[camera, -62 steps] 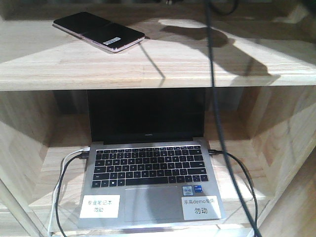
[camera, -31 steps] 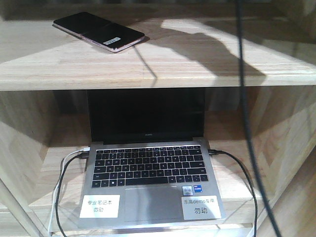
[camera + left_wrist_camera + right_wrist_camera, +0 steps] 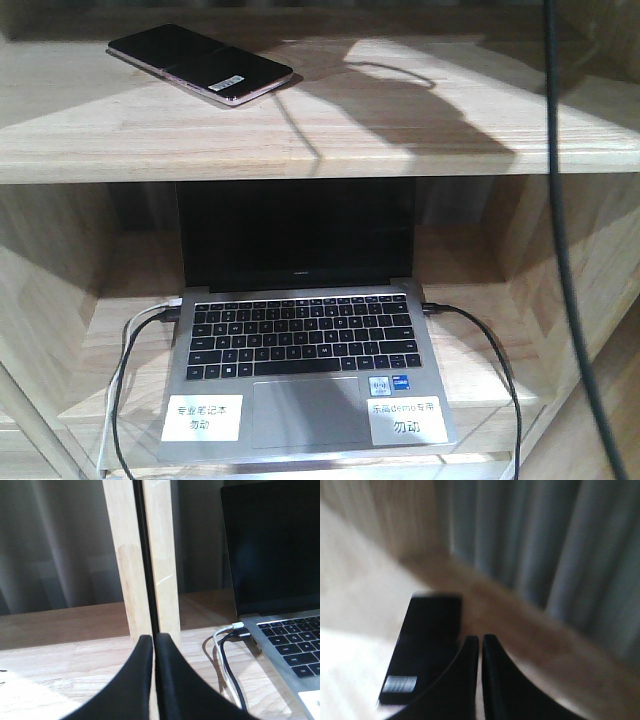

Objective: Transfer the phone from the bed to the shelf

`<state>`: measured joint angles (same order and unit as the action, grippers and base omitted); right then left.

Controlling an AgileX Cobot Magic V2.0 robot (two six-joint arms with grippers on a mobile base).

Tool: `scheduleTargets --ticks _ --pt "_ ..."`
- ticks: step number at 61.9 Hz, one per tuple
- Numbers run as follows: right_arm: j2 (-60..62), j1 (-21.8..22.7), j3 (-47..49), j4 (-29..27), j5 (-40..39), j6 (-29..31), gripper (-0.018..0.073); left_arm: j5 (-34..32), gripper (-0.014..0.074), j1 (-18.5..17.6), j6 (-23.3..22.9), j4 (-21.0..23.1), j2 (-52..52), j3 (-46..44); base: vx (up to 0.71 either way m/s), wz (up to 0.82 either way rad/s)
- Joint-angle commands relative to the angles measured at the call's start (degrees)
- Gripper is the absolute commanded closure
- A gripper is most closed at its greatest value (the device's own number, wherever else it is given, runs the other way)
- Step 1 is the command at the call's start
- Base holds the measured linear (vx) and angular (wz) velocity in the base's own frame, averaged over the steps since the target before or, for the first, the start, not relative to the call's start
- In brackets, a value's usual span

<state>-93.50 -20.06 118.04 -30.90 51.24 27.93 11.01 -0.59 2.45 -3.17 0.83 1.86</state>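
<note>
One phone (image 3: pixel 200 65) lies flat on the shelf (image 3: pixel 400 130) top board, above the laptop (image 3: pixel 305 340) | left gripper (image 3: pixel 153 645) closed, empty | right gripper (image 3: pixel 480 645) closed, empty, clear of phone | placement looks finished.

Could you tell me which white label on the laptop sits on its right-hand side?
The larger label right of the trackpad; the smaller label sits left.

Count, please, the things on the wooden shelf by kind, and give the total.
Flat black smartphone with barcode sticker: 1
Open grey laptop: 1
Cables plugged into the laptop: 3 (white and black on one side, black on the other)
Total: 5
</note>
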Motion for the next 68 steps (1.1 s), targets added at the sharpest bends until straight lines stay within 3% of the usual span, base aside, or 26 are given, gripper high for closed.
scheduleTargets --ticks 1,13,22,68 --pt "5.90 -2.25 -7.97 2.17 -12.54 0.04 0.0564 -4.23 0.0596 -0.12 -0.22 0.26 0.49 -1.46 0.00 0.00" --pt "16.02 -7.00 -30.58 2.31 -29.90 0.34 0.0564 -4.23 0.0596 -0.12 -0.22 0.26 0.49 -1.46 0.00 0.00" --pt "24.04 -9.22 -42.11 2.17 -36.99 0.34 0.0564 -4.23 0.0596 -0.12 -0.22 0.26 0.49 -1.46 0.00 0.00" --pt "68.38 -9.62 -81.18 1.66 -40.98 -1.89 0.0564 -4.23 0.0596 -0.12 -0.22 0.26 0.49 -1.46 0.00 0.00"
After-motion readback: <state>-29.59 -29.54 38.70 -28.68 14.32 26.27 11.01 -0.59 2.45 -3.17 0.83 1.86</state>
